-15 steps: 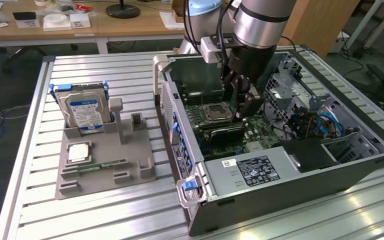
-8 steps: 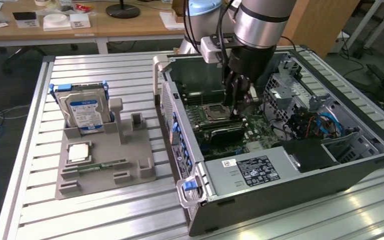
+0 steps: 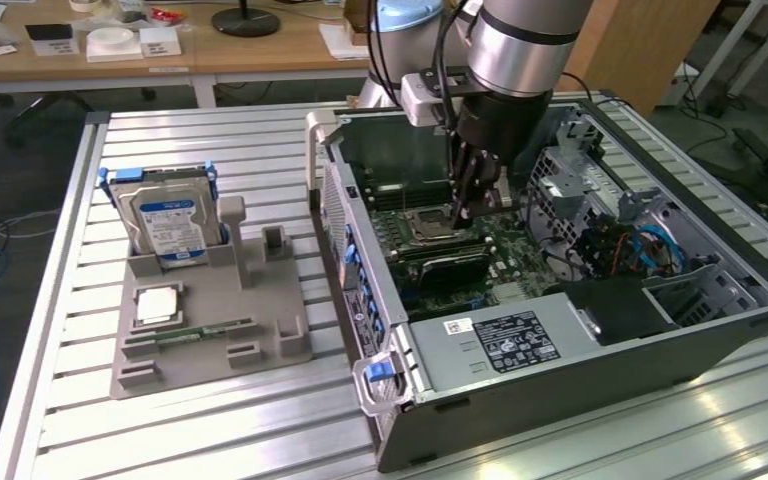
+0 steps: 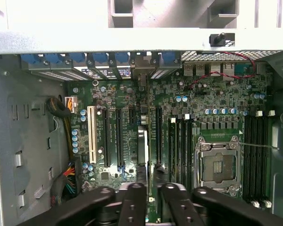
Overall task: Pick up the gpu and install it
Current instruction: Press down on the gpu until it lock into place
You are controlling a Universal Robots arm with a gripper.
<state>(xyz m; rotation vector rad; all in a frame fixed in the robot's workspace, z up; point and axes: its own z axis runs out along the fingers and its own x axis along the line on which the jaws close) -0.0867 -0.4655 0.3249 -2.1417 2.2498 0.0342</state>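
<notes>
The one gripper (image 3: 471, 205) is down inside the open PC case (image 3: 704, 330), fingers closing with nothing between them, and the gpu (image 4: 142, 146) stands edge-on in a motherboard (image 4: 217, 94) slot. One hard drive (image 3: 171, 225) sits in the grey holder (image 3: 211, 340) outside

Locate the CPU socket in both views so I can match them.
Exterior view: CPU socket on the motherboard inside the open case, to the exterior view's left of the gripper.
Wrist view: CPU socket between two banks of memory slots.
Shared landmark: blue clips along the case wall.
</notes>
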